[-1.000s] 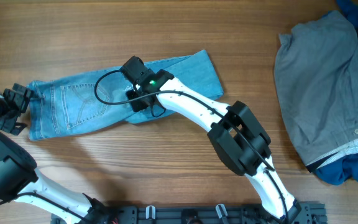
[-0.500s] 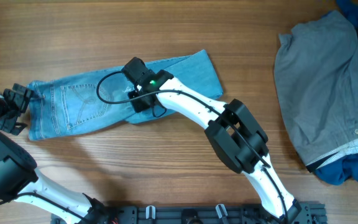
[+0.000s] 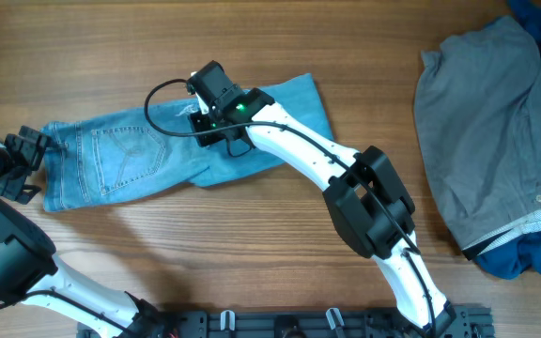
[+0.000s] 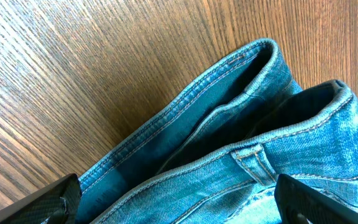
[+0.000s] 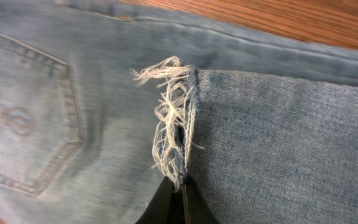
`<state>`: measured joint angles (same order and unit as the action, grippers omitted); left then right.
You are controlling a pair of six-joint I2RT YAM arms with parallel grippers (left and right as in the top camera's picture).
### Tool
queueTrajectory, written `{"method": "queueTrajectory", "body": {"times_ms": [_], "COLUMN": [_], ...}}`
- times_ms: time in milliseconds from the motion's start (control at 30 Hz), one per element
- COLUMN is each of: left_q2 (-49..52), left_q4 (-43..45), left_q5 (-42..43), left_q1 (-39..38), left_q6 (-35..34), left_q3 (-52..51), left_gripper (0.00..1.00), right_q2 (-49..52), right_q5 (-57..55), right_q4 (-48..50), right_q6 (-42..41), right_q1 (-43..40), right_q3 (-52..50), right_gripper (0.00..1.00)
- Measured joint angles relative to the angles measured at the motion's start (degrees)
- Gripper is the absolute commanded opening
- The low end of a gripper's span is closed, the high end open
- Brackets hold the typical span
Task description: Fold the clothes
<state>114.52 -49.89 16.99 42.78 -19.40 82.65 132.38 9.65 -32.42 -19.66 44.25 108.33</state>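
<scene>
One slip is risked — the jeans (image 3: 111,160), left-centre in the overhead frame, are pinched by the right gripper (image 5: 178,198) at the frayed hem (image 5: 169,118) only, where loose threads give way; the left gripper (image 4: 179,196) is spread at the waistband (image 4: 229,68).

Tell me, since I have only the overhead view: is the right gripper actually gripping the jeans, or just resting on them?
Observer: Gripping. The right wrist view shows the right gripper shut on the frayed hem of the jeans.
Operator: And the left one? From above I can't read its fingers.
Observer: In the left wrist view the left gripper is open, with its fingers spread wide on either side of the denim.
Operator: Which part of the jeans is there?
Observer: The waistband, gaping open, with a belt loop facing the camera.
</scene>
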Motion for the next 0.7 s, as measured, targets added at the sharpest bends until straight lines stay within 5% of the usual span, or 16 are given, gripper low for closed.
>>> {"method": "queueTrajectory", "body": {"times_ms": [33,67,167,633,700], "left_q2": [0.00,0.00,0.00,0.00,0.00], "left_q4": [0.00,0.00,0.00,3.93,5.14], "left_q5": [0.00,0.00,0.00,0.02,0.02], "left_q1": [0.00,0.00,0.00,-0.11,-0.42], "left_q6": [0.00,0.00,0.00,1.92,4.00], "left_q3": [0.00,0.00,0.00,-0.20,-0.81], "left_gripper": [1.00,1.00,1.00,1.00,0.89], "right_q2": [0.00,0.00,0.00,-9.25,-12.57], "right_q5": [0.66,1.14,1.97,-8.72,-10.19], "right_q4": [0.44,0.70,0.39,-22.05,-26.34], "right_q6": [0.22,0.00,0.13,0.20,0.17], "right_q1": [0.11,0.24,0.72,-11.41,-15.65], "right_q3": [0.00,0.00,0.04,0.26,0.76], "right_gripper": [0.61,0.73,0.98,0.99,1.00]}}
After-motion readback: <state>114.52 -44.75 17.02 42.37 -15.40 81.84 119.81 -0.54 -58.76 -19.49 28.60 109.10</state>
